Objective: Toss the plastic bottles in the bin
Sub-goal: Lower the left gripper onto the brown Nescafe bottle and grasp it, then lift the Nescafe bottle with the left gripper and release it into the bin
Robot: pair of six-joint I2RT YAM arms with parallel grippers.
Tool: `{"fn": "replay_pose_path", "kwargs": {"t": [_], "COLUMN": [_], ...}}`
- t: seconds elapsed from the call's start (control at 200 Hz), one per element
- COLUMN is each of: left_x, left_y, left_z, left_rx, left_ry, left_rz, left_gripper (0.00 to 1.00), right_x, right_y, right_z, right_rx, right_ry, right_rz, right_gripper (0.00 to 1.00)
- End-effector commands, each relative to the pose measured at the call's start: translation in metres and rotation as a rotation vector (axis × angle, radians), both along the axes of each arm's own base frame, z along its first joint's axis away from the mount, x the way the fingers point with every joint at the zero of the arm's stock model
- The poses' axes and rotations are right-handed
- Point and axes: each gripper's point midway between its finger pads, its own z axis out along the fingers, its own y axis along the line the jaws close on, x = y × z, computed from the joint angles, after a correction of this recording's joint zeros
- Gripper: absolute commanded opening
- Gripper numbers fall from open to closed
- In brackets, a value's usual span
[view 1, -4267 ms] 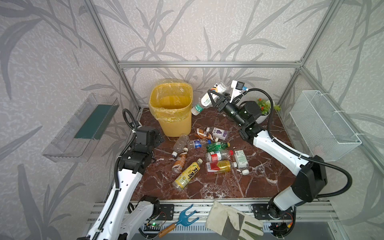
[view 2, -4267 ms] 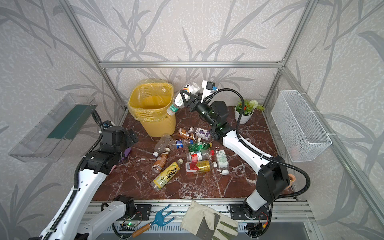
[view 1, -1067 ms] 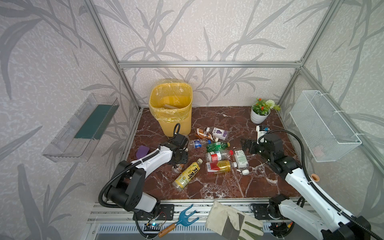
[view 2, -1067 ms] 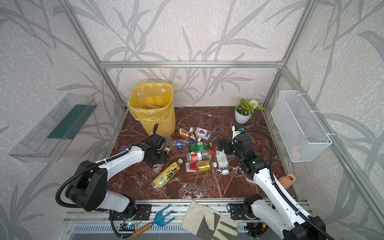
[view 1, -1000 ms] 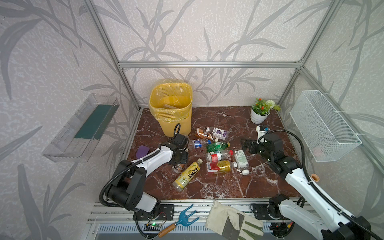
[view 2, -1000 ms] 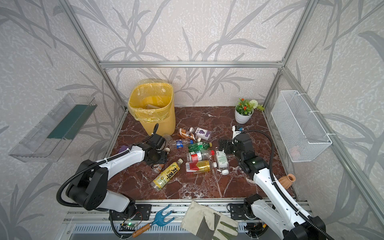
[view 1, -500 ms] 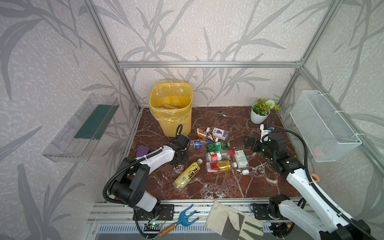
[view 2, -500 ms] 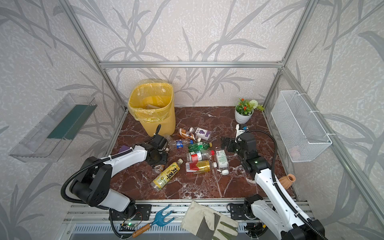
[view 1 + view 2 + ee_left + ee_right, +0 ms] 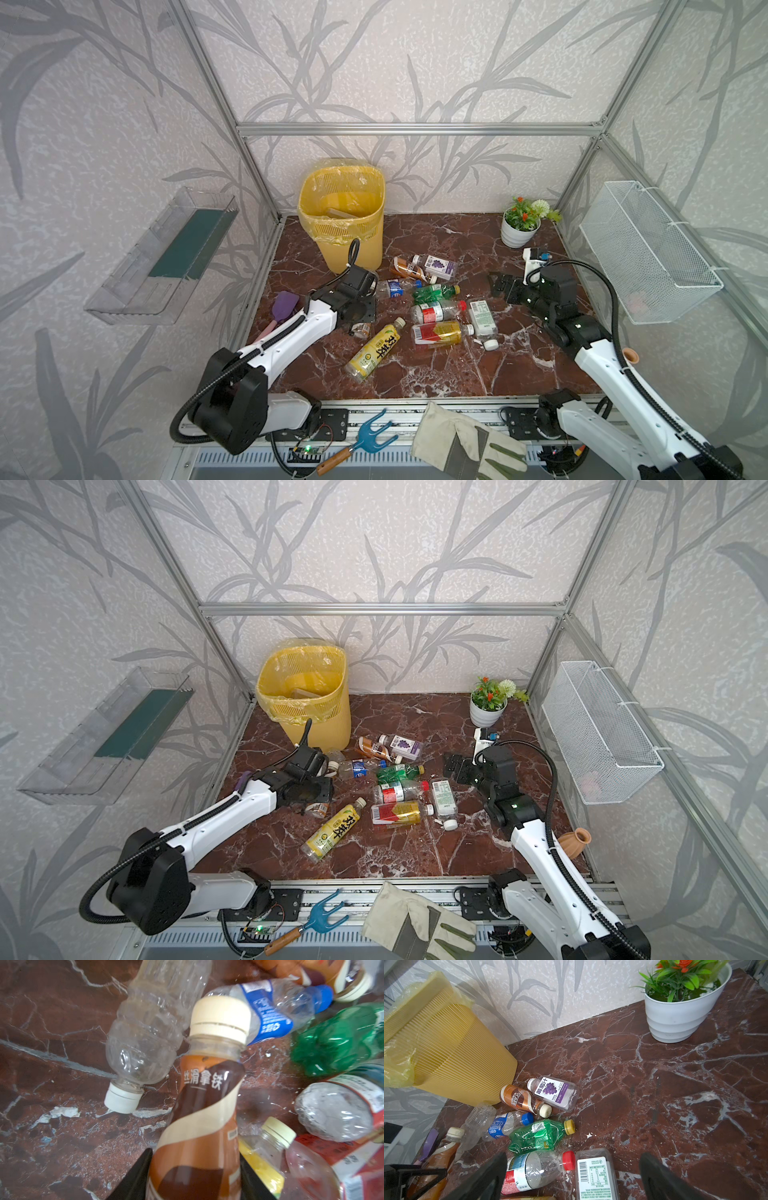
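— What had changed over those last few seconds?

— The right gripper [image 9: 500, 286] had been up at the bin [image 9: 353, 249] with a bottle. That bottle was gone from it, and it hung low beside the pile, jaws spread wide and empty. The left gripper [image 9: 195, 1152] had been drawn back at the table's left edge. It had since reached in and clamped the brown latte bottle [image 9: 207, 1105], one finger on each side of the body.

— Was that bottle off the marble?

— I could not tell. It sat at the left of the pile, its cream cap near the clear unlabelled bottle [image 9: 151, 1028].

— And the count?

— Ten bottles outside the bin, the same ten as before: the latte one, the clear one, a blue-labelled bottle [image 9: 395, 287], a second brown one [image 9: 407, 271], a purple grape one [image 9: 438, 266], a green one [image 9: 434, 292], a red-capped one [image 9: 436, 311], a white-and-green-labelled one [image 9: 482, 318], a red-and-yellow one [image 9: 436, 332] and a yellow one [image 9: 376, 347]. One loose white cap [image 9: 490, 344], one purple spatula [image 9: 284, 305]. One bin, standing at the back left; what lay inside it I could not count.
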Motion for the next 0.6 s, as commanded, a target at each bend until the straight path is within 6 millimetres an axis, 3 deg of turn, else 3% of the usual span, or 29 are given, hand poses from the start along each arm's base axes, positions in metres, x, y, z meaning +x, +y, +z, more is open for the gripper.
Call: {"fn": "replay_pose_path", "kwargs": {"t": [0.0,0.225,0.37,0.595], "left_x": [0.001,-0.006,-0.016,-0.026], "left_y": [-0.002,-0.006,0.007,0.025], "left_z": [0.033,0.112,0.171,0.288], "left_rx": [-0.014,-0.060,-0.086,-0.018], "left_ry": [-0.077,-0.373,-0.596,-0.952], "left_rz": [0.003,-0.022,0.009,-0.026], "left_gripper": [0.55,0.56,0.55,0.54], "right_x": [0.001,0.001,0.002,0.004], "right_y": [0.001,0.002,0.006,0.010], "right_z": [0.012,0.014,0.012,0.011], "right_rx": [0.020,0.033,0.043,0.064], "right_ry": [-0.034,-0.050,-0.044,-0.038], "right_rz": [0.007,0.009,0.022,0.034], "right_gripper": [0.97,0.95,0.94,0.92]}}
